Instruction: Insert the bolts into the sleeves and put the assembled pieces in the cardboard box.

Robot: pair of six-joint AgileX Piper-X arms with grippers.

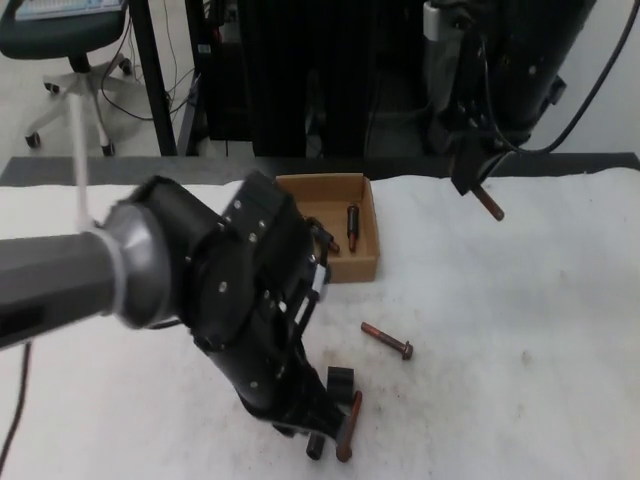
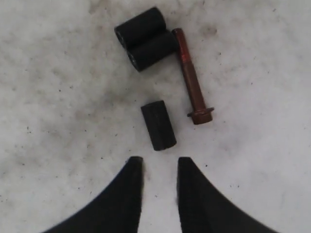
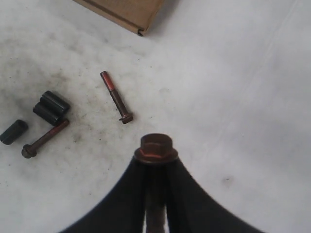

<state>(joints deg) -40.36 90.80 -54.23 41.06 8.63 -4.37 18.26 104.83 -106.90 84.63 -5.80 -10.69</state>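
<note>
Three black sleeves are lying on the white, smudged worktop (image 2: pixel 58 97) beneath the left arm. One lone sleeve (image 2: pixel 159 124) is resting just ahead of the left hand (image 2: pixel 159 162). Its fingers are standing spread and empty to either side of the sleeve's line, seemingly placed to close across it. Two paired sleeves (image 2: pixel 146 39) are touching side by side beyond it, with a near bolt (image 2: pixel 193 77) lying just beside them.

All the sleeves are looking matte and cylindrical. Each bolt is showing rusty brown metal, a flanged hex head and a reddish tip.

Meanwhile the right hand (image 3: pixel 155 160) is pinching a held bolt (image 3: pixel 155 148) by its shank, head outward, above the worktop, probably waiting for a sleeve. One loose bolt (image 3: pixel 116 97) is lying between the sleeves and the cardboard box (image 3: pixel 126 12), which is already holding an assembled piece (image 1: pixel 352 227).
</note>
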